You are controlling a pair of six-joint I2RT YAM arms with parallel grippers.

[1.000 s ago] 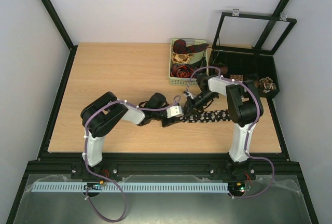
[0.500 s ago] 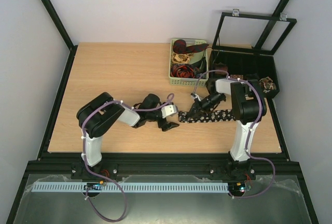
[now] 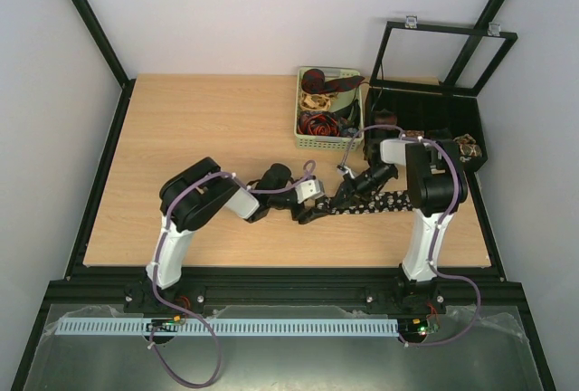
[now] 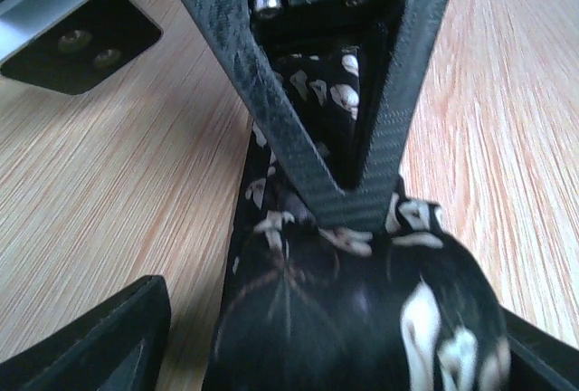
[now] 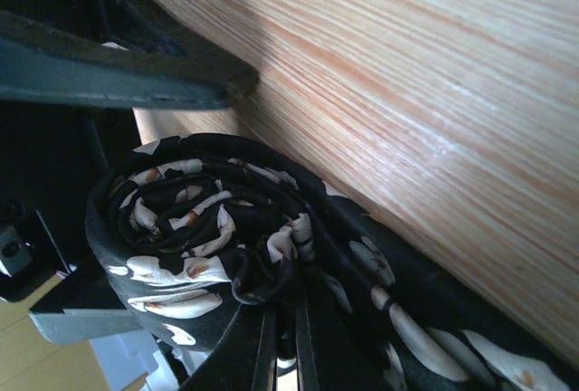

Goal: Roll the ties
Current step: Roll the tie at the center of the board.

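Note:
A black tie with white speckles [image 3: 375, 202] lies flat on the wooden table near the front right. Its left end is wound into a coil [image 3: 327, 209]. My right gripper [image 3: 339, 199] is shut at the coil's right edge; in the right wrist view its thin fingers [image 5: 271, 346] pinch the cloth beside the middle of the coil [image 5: 199, 219]. My left gripper [image 3: 310, 213] is open at the coil's left side. In the left wrist view the coil [image 4: 362, 319] sits between its two spread fingers, with wood showing beside the left finger [image 4: 90, 346].
A green basket [image 3: 302, 124] holding several loose ties in dark red and beige stands at the back centre. A black compartment box [image 3: 425, 106] with an open lid stands at the back right, with rolled ties [image 3: 467, 147] in it.
My left gripper, which had drawn back to the left, has come right again up to the coil. The right gripper and the coil have shifted slightly right.

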